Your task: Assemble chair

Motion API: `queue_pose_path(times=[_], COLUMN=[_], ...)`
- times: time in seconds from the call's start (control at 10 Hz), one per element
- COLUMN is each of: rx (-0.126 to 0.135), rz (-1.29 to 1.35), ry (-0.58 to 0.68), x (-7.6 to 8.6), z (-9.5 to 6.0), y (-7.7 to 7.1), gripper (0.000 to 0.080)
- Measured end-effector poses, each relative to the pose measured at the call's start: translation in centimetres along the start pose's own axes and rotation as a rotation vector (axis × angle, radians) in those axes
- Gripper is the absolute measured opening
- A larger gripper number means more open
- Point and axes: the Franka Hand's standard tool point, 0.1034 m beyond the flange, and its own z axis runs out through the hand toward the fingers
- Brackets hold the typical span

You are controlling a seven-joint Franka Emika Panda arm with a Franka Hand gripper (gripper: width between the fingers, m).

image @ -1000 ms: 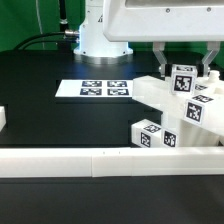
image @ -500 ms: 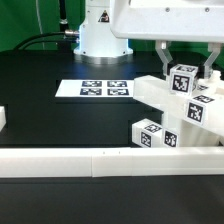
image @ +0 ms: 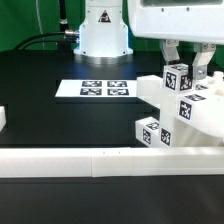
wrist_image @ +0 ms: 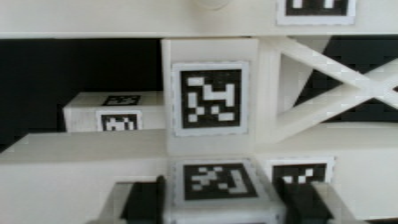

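currently the gripper (image: 186, 62) is down over the chair (image: 185, 108) parts at the exterior view's right, its two fingers (image: 203, 67) standing on either side of a small tagged white cube and clasping it; in the wrist view the dark fingertips (wrist_image: 143, 200) flank that tagged cube, pressed against its sides. the cube sits upright on top of the partly built chair. the chair cluster rests on the black table (image: 60, 115), just behind the long white border rail (image: 90, 160) that runs along the near edge, and appears to touch it at the exterior view's right. a second tagged cube lies low at the front of the cluster, just beside the rail. wrist view shows an x-braced frame (wrist_image: 338, 85) joined to an upright post carrying a large tag (wrist_image: 210, 98), with another tagged block (wrist_image: 116, 112) behind it. the marker board (image: 95, 89) with four tags lies flat on the table, well apart from the gripper, toward the exterior view's left of the chair. the arm's white base (image: 100, 35) stands behind the marker board. a small white block (image: 3, 118) shows at the exterior view's left edge.
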Motion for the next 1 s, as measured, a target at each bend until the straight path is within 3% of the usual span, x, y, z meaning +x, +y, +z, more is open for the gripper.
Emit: queue_pose_path(times=[0.2,0.5,0.9,1.0], rx=[0.0,0.0,-0.002,-0.014], rz=[0.08,0.005,-0.301,-0.527], ry=[0.001,-0.002,0.002,0.02], x=[0.1,-0.1,-0.3,-1.5], z=[0.0,-0.2,-0.2,-0.7], y=[0.0,-0.2,-0.3,-0.5], gripper=[0.0285,0.0609,0.0648,0.0649])
